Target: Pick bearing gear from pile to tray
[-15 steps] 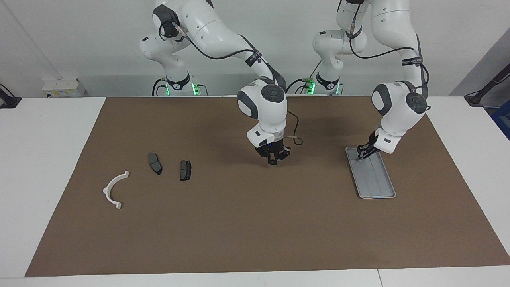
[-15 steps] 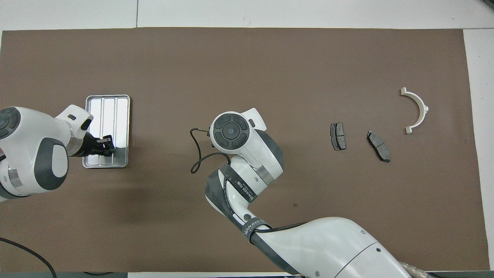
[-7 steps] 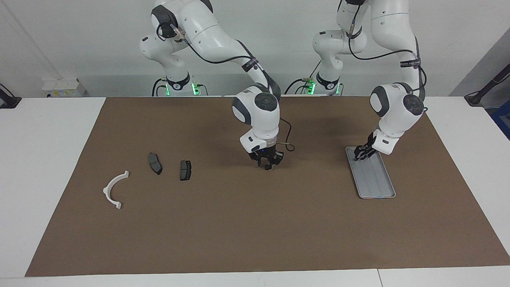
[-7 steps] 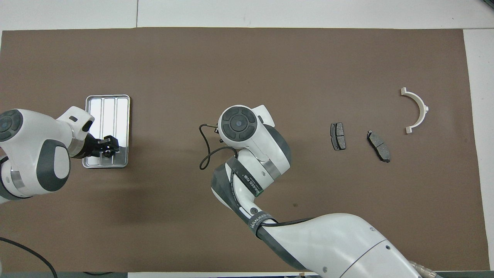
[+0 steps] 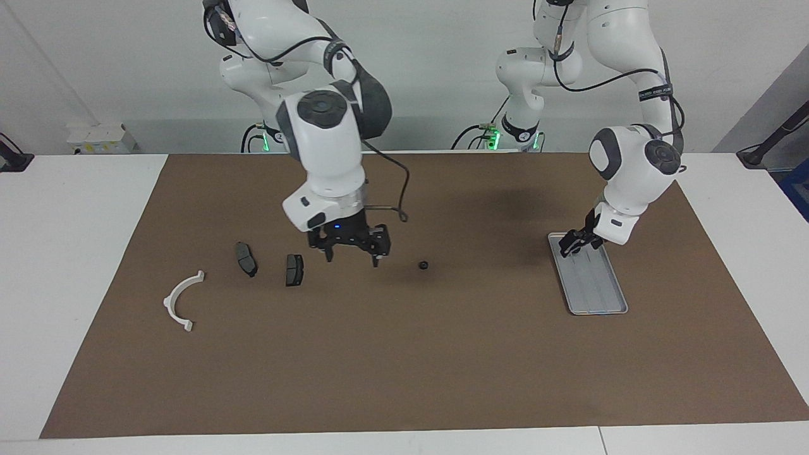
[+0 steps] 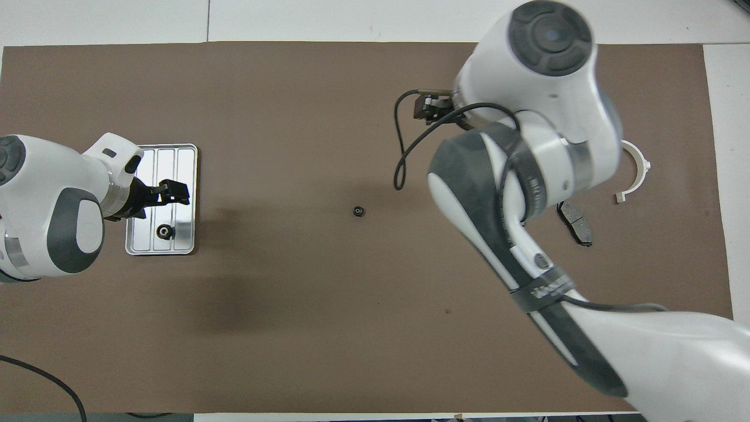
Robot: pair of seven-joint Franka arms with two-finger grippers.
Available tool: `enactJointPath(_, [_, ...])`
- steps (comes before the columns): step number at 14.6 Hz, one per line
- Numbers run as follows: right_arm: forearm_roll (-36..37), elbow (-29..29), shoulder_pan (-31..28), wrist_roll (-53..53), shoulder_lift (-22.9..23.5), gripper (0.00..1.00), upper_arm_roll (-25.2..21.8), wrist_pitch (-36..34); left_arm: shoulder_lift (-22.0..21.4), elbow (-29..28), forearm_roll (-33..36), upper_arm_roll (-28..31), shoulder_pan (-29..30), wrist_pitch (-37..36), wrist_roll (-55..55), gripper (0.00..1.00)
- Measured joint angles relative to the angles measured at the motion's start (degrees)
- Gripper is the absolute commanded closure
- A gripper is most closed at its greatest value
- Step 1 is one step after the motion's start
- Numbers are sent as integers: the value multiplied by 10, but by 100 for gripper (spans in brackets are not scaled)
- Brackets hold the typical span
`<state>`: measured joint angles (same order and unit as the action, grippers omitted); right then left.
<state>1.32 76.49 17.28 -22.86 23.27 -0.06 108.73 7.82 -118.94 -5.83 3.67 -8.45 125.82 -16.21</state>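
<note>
A small black bearing gear (image 5: 424, 265) lies alone on the brown mat mid-table; it also shows in the overhead view (image 6: 358, 211). My right gripper (image 5: 351, 254) hangs open and empty above the mat, between that gear and the nearer brake pad (image 5: 294, 270). A second brake pad (image 5: 246, 259) and the white arc (image 5: 182, 300) lie toward the right arm's end. My left gripper (image 5: 571, 245) is open just over the silver tray (image 5: 597, 291). Another black gear (image 6: 164, 231) lies in the tray (image 6: 170, 158), clear of the left gripper (image 6: 176, 193).
The brown mat (image 5: 404, 366) covers most of the white table. In the overhead view my right arm hides one brake pad; the other pad (image 6: 574, 221) and part of the arc (image 6: 638, 173) show beside it.
My right gripper left the gear on the mat, rose and swung toward the brake pads. My left gripper let go of a gear in the tray and drew back along it.
</note>
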Motion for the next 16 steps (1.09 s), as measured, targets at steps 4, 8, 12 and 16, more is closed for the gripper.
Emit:
enactJointPath(4, [-2, -2, -140, 287, -29, 0, 0, -12, 4, 37, 0, -5, -133, -11, -227, 0])
enactJointPath(8, [-3, -9, -170, 302, -104, 0, 0, -162, 34, 84, 0, -5, -230, -11, -360, 0])
enactJointPath(12, [-3, 5, -169, 233, -172, 0, 2, -310, 130, 154, 21, -4, -304, 5, -463, 0])
enactJointPath(16, [-6, 76, -169, 204, -200, 0, 2, -275, 174, 178, 25, 1, -314, 29, -485, 0])
